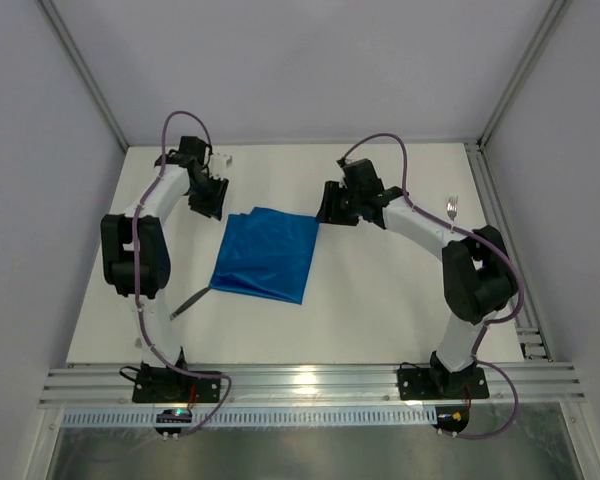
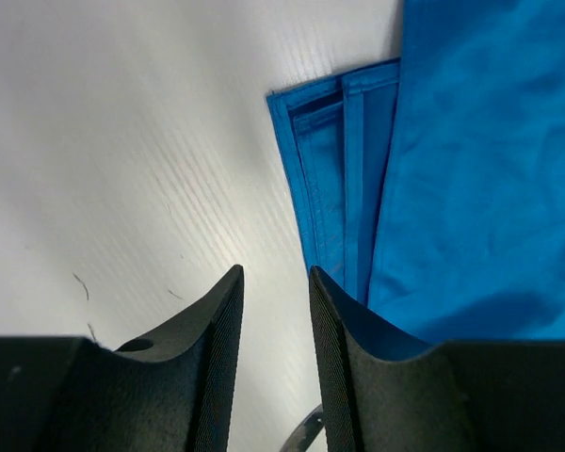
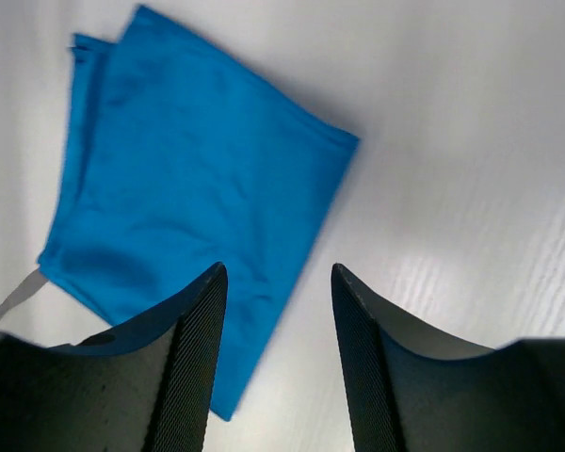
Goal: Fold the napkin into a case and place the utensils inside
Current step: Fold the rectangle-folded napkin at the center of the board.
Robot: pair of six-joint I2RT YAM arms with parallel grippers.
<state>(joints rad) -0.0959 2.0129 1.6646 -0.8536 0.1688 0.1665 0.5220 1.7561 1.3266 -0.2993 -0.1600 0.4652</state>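
Centre of the overhead frame: a folded blue napkin (image 1: 265,253). Left gripper (image 1: 210,200) sits at its upper left, narrowly parted; right gripper (image 1: 330,205) at upper right, wider; both empty.

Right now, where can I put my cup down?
Free: the table strip between the napkin and the arm bases, and between napkin and right arm. Crowded: the napkin's far corners, by the left gripper and right gripper, and the knife at its near-left corner.

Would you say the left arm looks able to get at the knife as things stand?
Probably yes: the knife lies uncovered on that arm's side of the table, and the left gripper is open and empty.
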